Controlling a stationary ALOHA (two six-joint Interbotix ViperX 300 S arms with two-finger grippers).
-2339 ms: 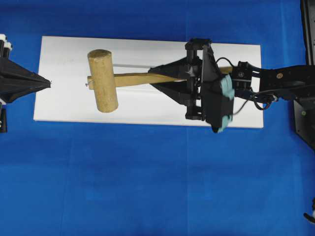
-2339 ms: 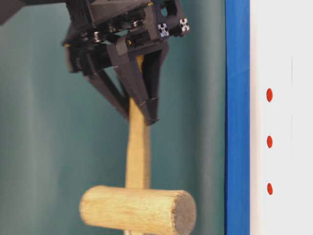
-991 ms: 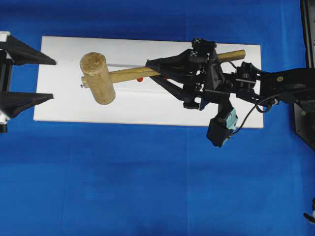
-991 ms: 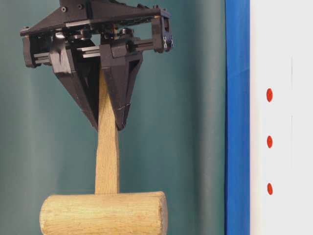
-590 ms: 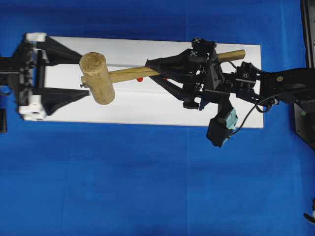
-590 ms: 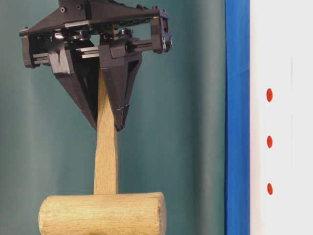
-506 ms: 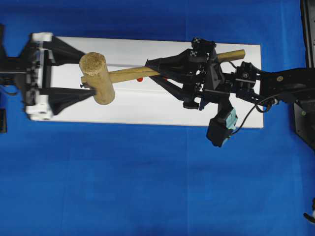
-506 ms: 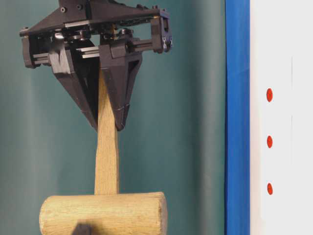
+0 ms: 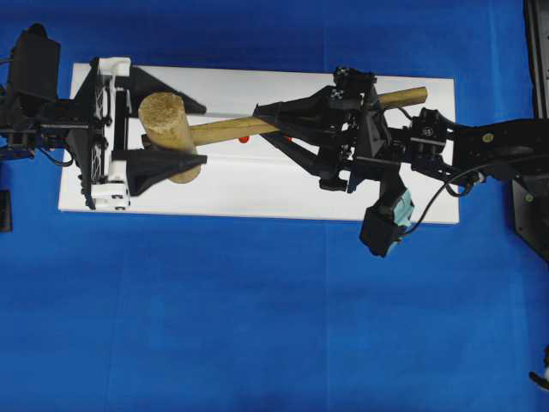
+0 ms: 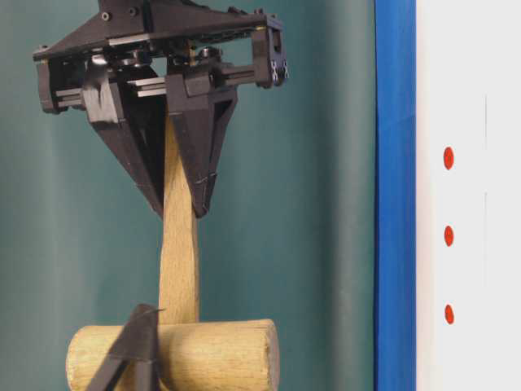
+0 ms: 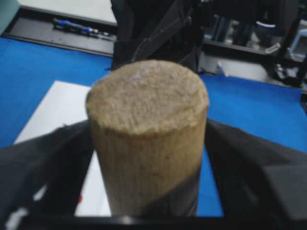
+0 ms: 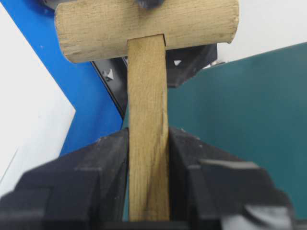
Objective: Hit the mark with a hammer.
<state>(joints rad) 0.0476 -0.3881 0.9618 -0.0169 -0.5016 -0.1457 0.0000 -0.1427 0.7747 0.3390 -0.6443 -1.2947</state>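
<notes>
Overhead, the hammer [image 9: 197,130] hangs above the white board [image 9: 257,184], its head toward 9 o'clock and its handle running toward 3 o'clock. The right gripper [image 9: 266,124] is clamped on the handle, a finger pressed against each flat side. The left gripper [image 9: 184,133] is spread wide, its fingers [image 9: 159,163] flanking the head; contact cannot be judged. A red mark [image 9: 244,138] peeks out beside the handle.

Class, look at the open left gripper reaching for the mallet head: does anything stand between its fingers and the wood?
Nothing visible does. The left gripper straddles the hammer head, fingers on either side, though whether they touch it cannot be judged.
</notes>
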